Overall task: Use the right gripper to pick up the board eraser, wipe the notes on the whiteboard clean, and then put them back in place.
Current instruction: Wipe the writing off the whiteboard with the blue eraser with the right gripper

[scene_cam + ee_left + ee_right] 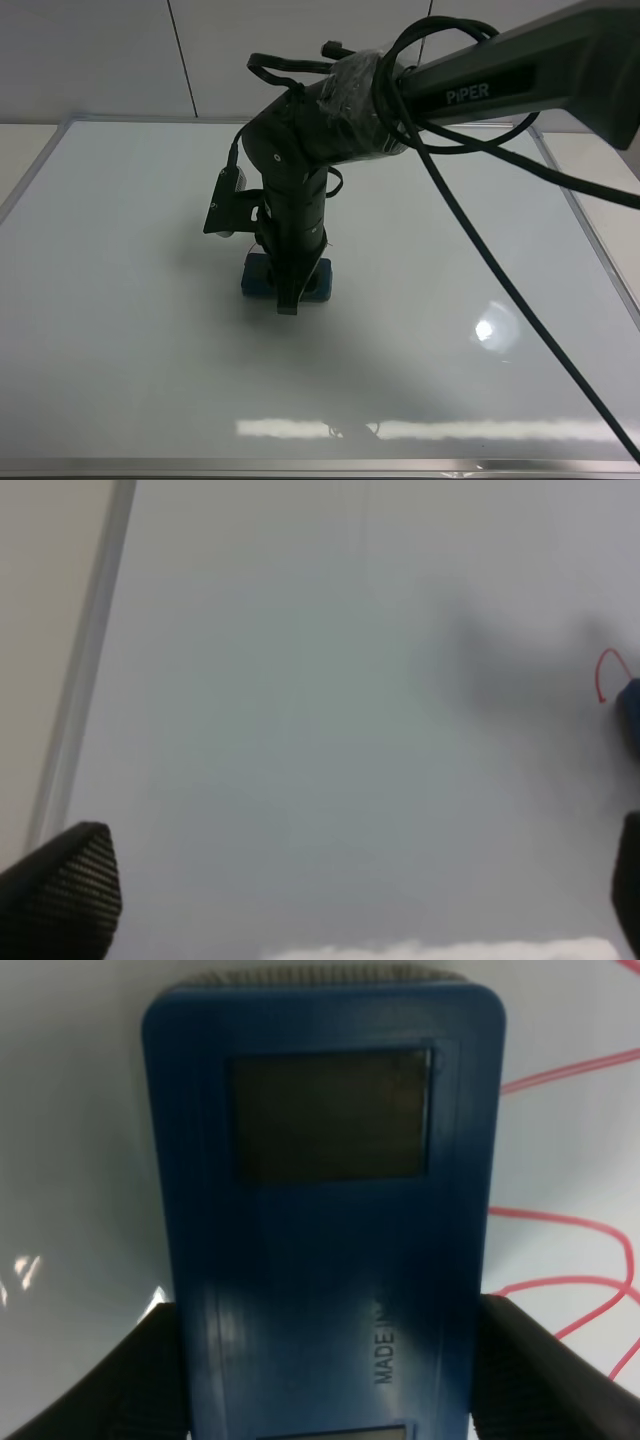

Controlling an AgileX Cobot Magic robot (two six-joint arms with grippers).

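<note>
My left fingers hang wide apart over a bare stretch of the whiteboard, holding nothing. Near the middle of the board, my right fingers are clamped on the two long sides of the board eraser, which sits flat on the glossy surface. The red notes loop just beside it, their lines running up to its edge

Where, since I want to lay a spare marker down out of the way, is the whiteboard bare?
The whiteboard is bare between the board eraser and its left frame edge, and along the near frame. The right side is bare too, though a cable hangs above it. It is crowded mid-board, where the right gripper clamps the eraser beside the notes.
</note>
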